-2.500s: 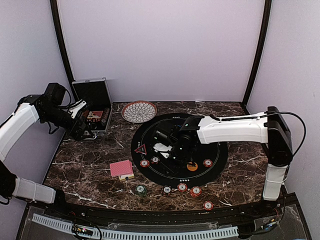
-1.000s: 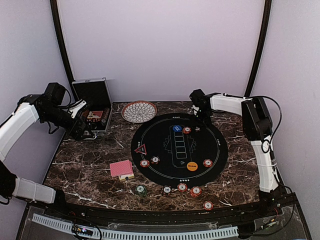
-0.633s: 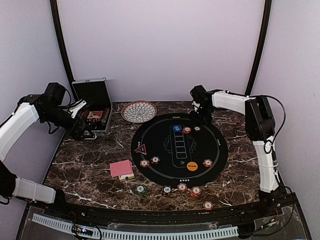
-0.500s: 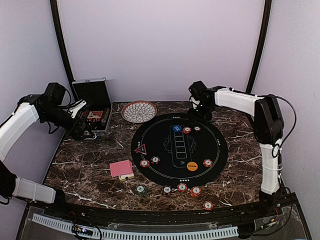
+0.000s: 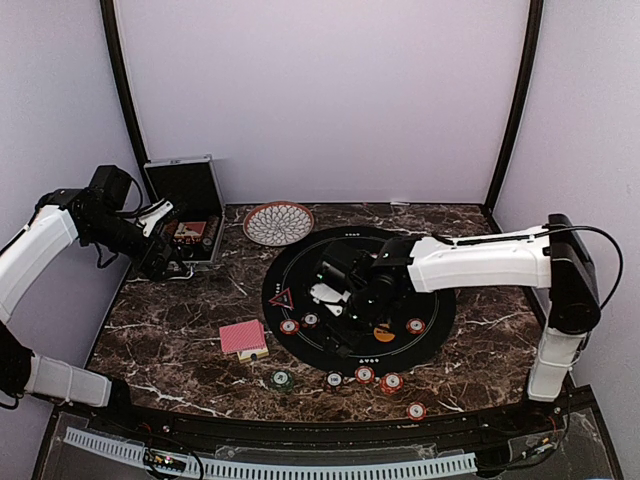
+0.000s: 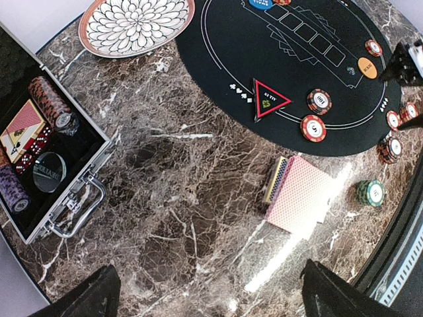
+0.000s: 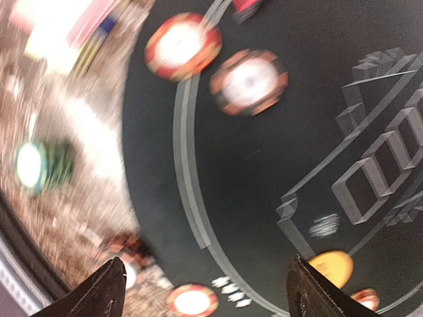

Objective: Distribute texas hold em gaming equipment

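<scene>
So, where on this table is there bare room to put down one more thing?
Free: the marble left of the black mat, between the open case and the card deck; also the marble right of the mat. Crowded: the mat's near rim, lined with chips, and its middle, under the right claw.

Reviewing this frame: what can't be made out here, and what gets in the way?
- Right wrist view: motion blur makes the markings on the poker chips unreadable.
- Blue button: cut off by the top edge in the left wrist view, and hidden under the right arm in the top view.
- Top view: the contents of the case are too small to tell apart.
- Left wrist view: the lettering on the red triangle marker is too small to read.
</scene>
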You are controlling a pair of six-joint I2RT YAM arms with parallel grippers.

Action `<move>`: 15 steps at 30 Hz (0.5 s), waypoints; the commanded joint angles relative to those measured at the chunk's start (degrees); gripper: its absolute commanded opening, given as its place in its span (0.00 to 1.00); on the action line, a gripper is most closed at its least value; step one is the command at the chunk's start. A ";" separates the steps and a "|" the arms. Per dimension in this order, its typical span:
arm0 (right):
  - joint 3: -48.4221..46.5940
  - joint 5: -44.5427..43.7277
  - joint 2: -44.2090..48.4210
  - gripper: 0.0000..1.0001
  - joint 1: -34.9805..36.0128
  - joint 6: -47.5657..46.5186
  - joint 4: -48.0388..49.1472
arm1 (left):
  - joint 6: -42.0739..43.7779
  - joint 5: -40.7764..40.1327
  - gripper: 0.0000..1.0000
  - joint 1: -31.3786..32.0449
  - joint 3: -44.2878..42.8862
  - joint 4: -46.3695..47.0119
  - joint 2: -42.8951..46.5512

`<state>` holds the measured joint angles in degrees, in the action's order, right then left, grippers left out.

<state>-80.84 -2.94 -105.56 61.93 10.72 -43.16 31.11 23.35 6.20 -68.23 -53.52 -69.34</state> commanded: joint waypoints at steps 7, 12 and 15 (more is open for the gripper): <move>2.01 8.51 -1.65 0.86 4.95 -4.15 0.20 | 0.86 0.88 0.99 0.31 -1.37 -2.05 0.90; 0.99 8.77 -4.36 0.86 5.78 -5.00 0.00 | 0.95 0.70 0.99 0.31 -1.29 -2.13 1.04; 1.02 9.00 -5.19 0.87 5.92 -5.23 0.07 | 1.08 0.66 0.99 0.38 -1.58 -2.23 0.98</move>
<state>-78.74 4.84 -109.27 67.13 6.66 -43.68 31.14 23.35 6.28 -68.23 -53.69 -69.34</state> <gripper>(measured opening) 0.862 0.988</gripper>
